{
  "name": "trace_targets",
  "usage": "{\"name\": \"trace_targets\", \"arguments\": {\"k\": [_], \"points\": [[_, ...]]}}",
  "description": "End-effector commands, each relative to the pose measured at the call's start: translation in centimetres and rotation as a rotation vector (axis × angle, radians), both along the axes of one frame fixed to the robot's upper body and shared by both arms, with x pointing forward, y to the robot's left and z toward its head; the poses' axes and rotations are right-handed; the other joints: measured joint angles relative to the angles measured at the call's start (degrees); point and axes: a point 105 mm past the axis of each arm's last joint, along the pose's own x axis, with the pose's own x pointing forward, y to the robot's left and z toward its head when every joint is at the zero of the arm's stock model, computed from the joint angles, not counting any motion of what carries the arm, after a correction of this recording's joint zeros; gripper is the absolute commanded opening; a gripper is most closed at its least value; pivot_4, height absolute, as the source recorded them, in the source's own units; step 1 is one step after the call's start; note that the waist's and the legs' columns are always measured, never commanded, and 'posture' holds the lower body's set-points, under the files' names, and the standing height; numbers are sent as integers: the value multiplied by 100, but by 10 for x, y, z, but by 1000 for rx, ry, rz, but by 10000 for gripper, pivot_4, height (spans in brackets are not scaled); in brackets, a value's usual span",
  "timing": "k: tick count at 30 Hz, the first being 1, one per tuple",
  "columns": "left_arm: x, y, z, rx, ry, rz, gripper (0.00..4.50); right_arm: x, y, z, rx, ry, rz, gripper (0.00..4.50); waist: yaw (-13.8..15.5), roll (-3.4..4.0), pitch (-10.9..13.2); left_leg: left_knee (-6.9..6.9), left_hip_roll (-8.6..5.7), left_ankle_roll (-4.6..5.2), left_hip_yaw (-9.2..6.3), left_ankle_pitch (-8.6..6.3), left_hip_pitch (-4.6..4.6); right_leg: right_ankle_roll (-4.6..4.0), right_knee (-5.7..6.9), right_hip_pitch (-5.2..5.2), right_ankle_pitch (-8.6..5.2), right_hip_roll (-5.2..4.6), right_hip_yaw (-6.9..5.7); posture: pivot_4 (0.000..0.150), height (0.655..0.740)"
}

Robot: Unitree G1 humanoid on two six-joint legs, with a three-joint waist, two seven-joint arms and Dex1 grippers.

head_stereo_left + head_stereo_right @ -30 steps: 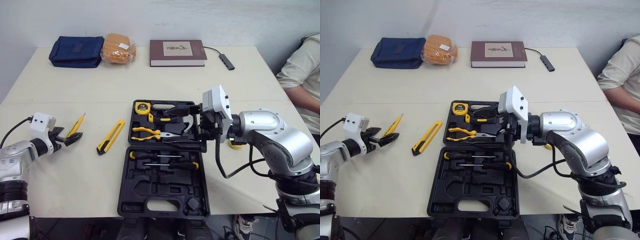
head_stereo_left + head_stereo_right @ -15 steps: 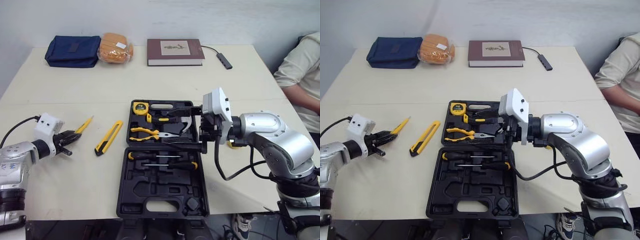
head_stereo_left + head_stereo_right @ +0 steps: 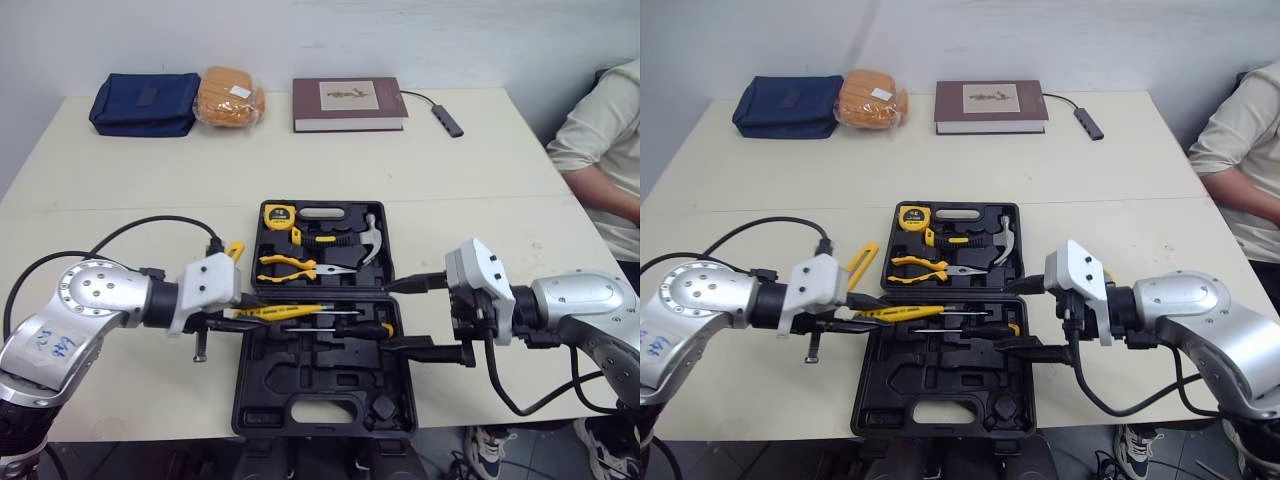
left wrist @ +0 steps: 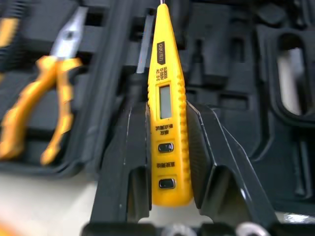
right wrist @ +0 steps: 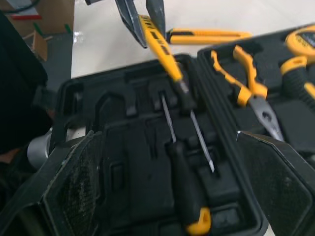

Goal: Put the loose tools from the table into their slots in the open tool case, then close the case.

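My left gripper [image 3: 236, 318] is shut on a yellow voltage tester pen [image 4: 166, 123]. The pen [image 3: 277, 312] points right, over the left edge of the open black tool case [image 3: 325, 402] and its lower half. Two screwdrivers [image 3: 345, 325] lie in slots just beyond the pen's tip. Pliers [image 3: 298, 267], a tape measure [image 3: 279, 213] and a hammer [image 3: 368, 240] sit in the upper half. A yellow utility knife [image 3: 861, 265] lies on the table behind my left wrist, partly hidden. My right gripper [image 3: 412, 316] stands open at the case's right edge, with nothing between its fingers.
At the table's back lie a blue pouch [image 3: 145, 102], a bagged loaf [image 3: 229, 95], a brown book [image 3: 349, 102] and a small black hub [image 3: 448, 121] on a cable. A person [image 3: 606, 140] sits at the right edge.
My left gripper has shut on the tester pen and carried it right, from the table to the case. My right arm has drawn back from the case's upper half to its right side.
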Motion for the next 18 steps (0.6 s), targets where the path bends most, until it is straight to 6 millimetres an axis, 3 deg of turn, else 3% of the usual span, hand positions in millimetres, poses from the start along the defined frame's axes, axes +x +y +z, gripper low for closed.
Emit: {"name": "trace_targets", "arguments": {"k": [1,8,18], "points": [[-3,-5,-12,89,-28,-74,3380,-10,1,5,-11,-25,25,45000,23,1,1,0,0,0,0,1,0,0,0,0,0,1,-1,1500,7400],[-3,-13,-28,152,-55,-116,3380,-14,0,-10,-51,3,10,45000,106,-1,2,15,0,8,-2,-3,-2,1,-3,9,0,1,-1,1500,7400],[6,-23,-38,152,-66,-99,3380,-12,2,-12,-46,0,-6,45000,166,-1,3,27,0,10,-4,-4,-5,2,-2,14,1,1,-2,1500,7400]]}}
